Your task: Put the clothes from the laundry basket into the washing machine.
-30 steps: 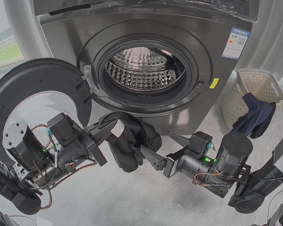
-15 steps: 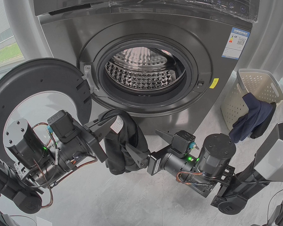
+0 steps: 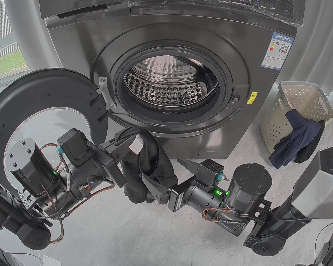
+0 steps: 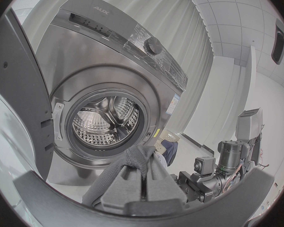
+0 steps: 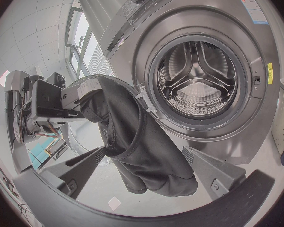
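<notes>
Black garment (image 3: 148,164) hangs down from the tightly pinching left gripper (image 3: 126,145), its bottom end inside the wide-open right gripper (image 5: 142,152).

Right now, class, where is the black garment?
In the head view, the black garment hangs from the left gripper, below the washing machine's drum opening, beside the right gripper.

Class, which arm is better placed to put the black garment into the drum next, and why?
Most likely left. The left tool is shut on the black garment, held in front of and below the open drum. The right tool is open around the garment's hanging end, gripping nothing.
</notes>
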You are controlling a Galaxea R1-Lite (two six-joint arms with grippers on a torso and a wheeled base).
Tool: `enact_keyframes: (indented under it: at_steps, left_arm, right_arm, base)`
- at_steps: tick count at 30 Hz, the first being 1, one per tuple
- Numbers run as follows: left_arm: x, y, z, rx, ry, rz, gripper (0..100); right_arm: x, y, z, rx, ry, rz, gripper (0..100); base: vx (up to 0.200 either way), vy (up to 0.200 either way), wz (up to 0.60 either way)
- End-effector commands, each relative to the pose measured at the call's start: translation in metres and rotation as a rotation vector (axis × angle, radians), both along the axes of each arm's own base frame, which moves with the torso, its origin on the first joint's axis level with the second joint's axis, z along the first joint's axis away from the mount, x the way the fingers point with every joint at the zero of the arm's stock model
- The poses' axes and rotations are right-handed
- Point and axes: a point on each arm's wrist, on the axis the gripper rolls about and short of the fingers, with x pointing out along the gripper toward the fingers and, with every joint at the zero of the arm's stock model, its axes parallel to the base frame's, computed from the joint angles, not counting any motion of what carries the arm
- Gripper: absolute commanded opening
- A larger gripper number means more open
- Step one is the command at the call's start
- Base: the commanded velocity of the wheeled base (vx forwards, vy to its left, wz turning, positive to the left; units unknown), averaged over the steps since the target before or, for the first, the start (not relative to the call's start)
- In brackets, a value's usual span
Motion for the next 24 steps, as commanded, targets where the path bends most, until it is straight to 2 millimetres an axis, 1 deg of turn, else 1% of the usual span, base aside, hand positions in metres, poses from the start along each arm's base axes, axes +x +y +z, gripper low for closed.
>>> enact_keyframes:
  at_steps: [1, 4, 12, 16, 20, 22, 24]
  left_arm:
    - [0.002, 0.000, 0.001, -0.002, -0.004, 0.006, 0]
    - [0.002, 0.000, 0.001, -0.003, -0.006, 0.006, 0]
    - [0.002, 0.001, 0.001, -0.003, -0.005, 0.009, 0]
    - [0.002, 0.001, 0.001, -0.003, -0.005, 0.007, 0]
    - [0.002, 0.001, 0.001, -0.002, -0.003, 0.009, 0]
    - [0.002, 0.001, 0.001, -0.003, -0.005, 0.009, 0]
    - [0.002, 0.001, 0.002, -0.005, -0.008, 0.007, 0]
  right_arm:
    - [-0.002, -0.003, 0.003, 0.001, 0.000, 0.000, 100]
    - [0.000, -0.001, 0.002, 0.003, -0.002, 0.000, 100]
    - [0.007, 0.019, -0.012, -0.002, -0.003, 0.023, 100]
    - [0.009, 0.024, -0.015, 0.000, -0.004, 0.029, 100]
    - [0.008, 0.022, -0.015, -0.004, 0.001, 0.026, 100]
    - [0.004, 0.017, -0.009, 0.001, -0.003, 0.023, 100]
    - [0.007, 0.015, -0.006, 0.005, -0.007, 0.011, 100]
  base:
    - [0.000, 0.000, 0.00]
    - [0.000, 0.000, 0.00]
    - [0.000, 0.000, 0.00]
    - [0.000, 0.000, 0.00]
    - [0.000, 0.000, 0.00]
    - [0.000, 0.000, 0.00]
    - [0.000, 0.000, 0.00]
